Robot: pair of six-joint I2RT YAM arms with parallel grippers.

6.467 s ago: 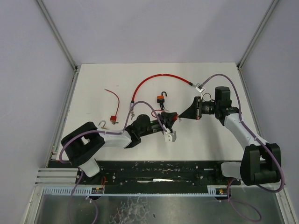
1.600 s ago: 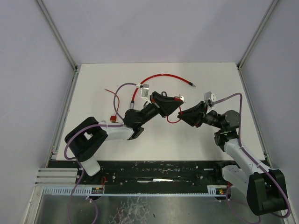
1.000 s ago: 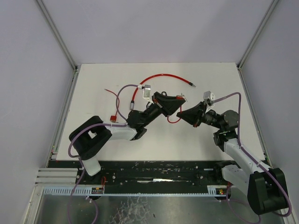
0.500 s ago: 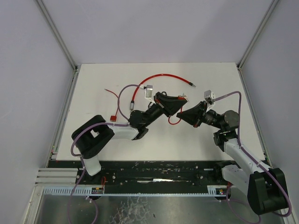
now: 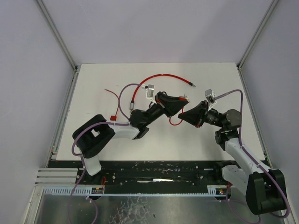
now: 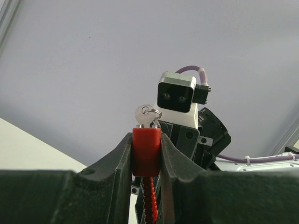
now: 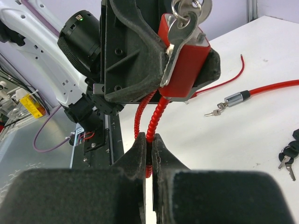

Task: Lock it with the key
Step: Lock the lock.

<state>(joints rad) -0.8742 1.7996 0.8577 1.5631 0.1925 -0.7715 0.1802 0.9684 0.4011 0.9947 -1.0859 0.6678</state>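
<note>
Red lock [image 6: 146, 151] between left fingers [image 6: 119, 161]

The right jaws pinch the red coiled cable [image 7: 150, 133] below the red lock [image 7: 187, 65] bearing a key [image 7: 180, 25].

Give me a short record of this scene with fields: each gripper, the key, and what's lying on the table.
left gripper: shut on red lock body
right gripper: shut on red coiled cable hanging from that lock
key: silver, at the lock body's top end, on a ring
table: long red cable, bunch of black-headed keys
</note>
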